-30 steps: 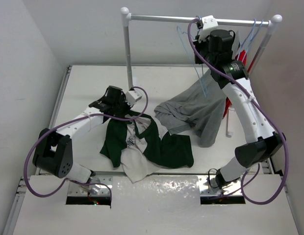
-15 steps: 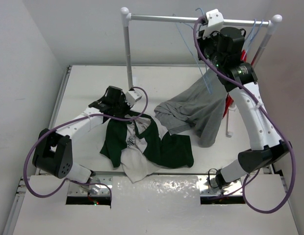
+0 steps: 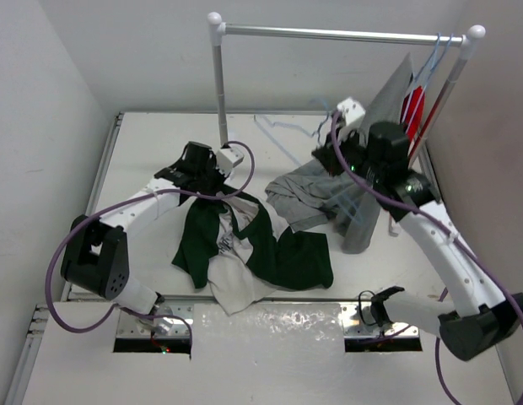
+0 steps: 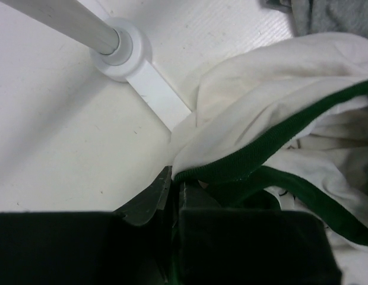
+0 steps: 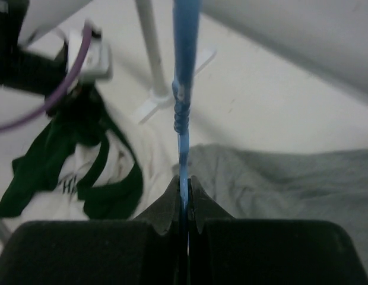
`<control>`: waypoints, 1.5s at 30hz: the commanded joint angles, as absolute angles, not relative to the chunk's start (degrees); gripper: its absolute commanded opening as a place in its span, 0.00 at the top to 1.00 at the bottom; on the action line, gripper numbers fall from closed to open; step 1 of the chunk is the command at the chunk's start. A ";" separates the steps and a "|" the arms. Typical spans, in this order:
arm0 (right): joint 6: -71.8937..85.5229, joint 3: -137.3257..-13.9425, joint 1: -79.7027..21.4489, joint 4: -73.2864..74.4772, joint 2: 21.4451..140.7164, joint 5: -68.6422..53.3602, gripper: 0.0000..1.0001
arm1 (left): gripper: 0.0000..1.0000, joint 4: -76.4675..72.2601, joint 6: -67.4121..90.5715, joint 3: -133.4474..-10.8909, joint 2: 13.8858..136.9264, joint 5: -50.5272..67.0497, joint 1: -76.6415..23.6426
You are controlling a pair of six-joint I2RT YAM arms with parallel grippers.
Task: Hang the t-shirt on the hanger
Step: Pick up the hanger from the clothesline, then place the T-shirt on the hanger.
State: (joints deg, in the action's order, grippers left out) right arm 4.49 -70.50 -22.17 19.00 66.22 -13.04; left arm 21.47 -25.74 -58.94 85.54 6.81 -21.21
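The t-shirt (image 3: 245,245), white with dark green sleeves, lies crumpled on the table's front middle. My left gripper (image 3: 212,187) is at its far edge. In the left wrist view the gripper (image 4: 175,178) is shut on the shirt's green-trimmed collar (image 4: 261,148). My right gripper (image 3: 326,156) hangs over the table's back right and is shut on the thin light-blue hanger (image 3: 278,128). In the right wrist view the hanger's twisted wire neck (image 5: 184,77) rises straight out of the closed jaws (image 5: 183,187). The t-shirt (image 5: 77,172) lies below to the left.
A plain grey shirt (image 3: 346,190) lies under my right arm and reaches up to the rail. A clothes rack (image 3: 329,34) spans the back, its left post (image 3: 219,84) and foot (image 4: 121,50) close to my left gripper. A red garment (image 3: 413,105) and spare hangers (image 3: 439,46) hang at its right end.
My right arm has come down from the rail with the hanger, to well above the grey shirt. My left gripper has shifted slightly toward the back, still on the collar.
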 commanded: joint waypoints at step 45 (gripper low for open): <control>-11.60 -47.55 -35.95 -4.92 72.87 -38.14 1.00 | 0.97 45.60 -46.05 -75.22 77.87 41.81 -20.39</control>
State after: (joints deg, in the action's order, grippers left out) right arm -9.04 -47.75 -35.66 0.30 76.34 -33.87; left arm 41.23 -39.55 -70.26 81.49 30.30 -20.80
